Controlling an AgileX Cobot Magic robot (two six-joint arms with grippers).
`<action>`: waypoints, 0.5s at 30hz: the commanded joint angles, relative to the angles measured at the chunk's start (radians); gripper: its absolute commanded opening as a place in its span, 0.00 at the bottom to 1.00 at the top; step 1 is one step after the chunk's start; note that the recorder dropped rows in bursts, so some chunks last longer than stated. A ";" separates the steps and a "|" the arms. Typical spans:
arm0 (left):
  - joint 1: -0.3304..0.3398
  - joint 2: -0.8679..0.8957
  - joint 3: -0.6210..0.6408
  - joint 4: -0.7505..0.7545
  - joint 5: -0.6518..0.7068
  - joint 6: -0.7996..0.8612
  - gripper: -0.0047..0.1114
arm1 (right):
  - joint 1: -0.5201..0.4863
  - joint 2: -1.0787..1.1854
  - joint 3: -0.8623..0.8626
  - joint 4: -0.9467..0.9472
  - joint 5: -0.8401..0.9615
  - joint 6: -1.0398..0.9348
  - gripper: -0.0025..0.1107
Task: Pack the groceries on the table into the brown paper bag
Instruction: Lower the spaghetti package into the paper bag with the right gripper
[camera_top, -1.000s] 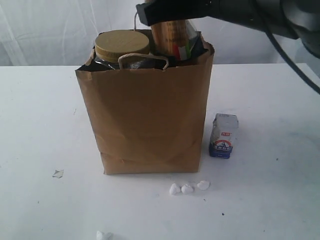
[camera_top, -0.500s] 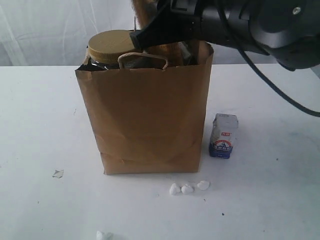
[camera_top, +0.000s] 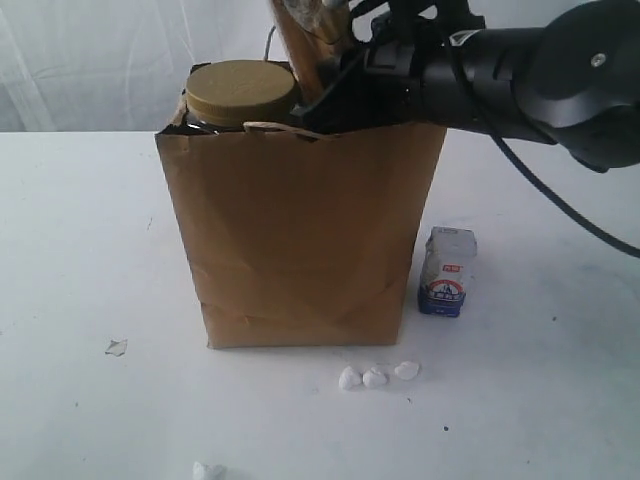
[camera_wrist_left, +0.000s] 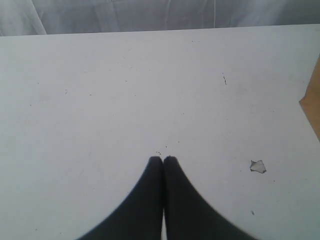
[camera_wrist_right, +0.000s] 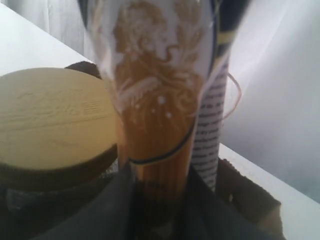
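The brown paper bag stands upright mid-table. Inside it, the clear jar's olive lid shows above the rim. My right gripper reaches in from the right over the bag's mouth, shut on the long spaghetti pack, which stands nearly upright beside the jar. In the right wrist view the pack sits between my gripper's dark fingers, next to the lid. A small blue-white carton stands on the table right of the bag. My left gripper is shut and empty over bare tabletop.
Small white crumpled scraps lie in front of the bag, another scrap lies at its left and one at the front edge. The left wrist view shows that scrap and a corner of the bag.
My right arm has come down over the bag. The spaghetti pack has swung more upright and gone deeper in, and the bag's right side has bulged outward.
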 joint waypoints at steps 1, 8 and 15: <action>0.001 -0.007 0.002 -0.010 -0.004 -0.004 0.04 | -0.011 -0.019 -0.007 0.019 -0.064 0.016 0.02; 0.001 -0.007 0.002 -0.010 -0.004 -0.004 0.04 | -0.011 -0.017 -0.007 0.019 0.028 0.012 0.38; 0.001 -0.007 0.002 -0.010 -0.004 -0.004 0.04 | -0.011 -0.009 -0.007 0.019 0.038 0.012 0.54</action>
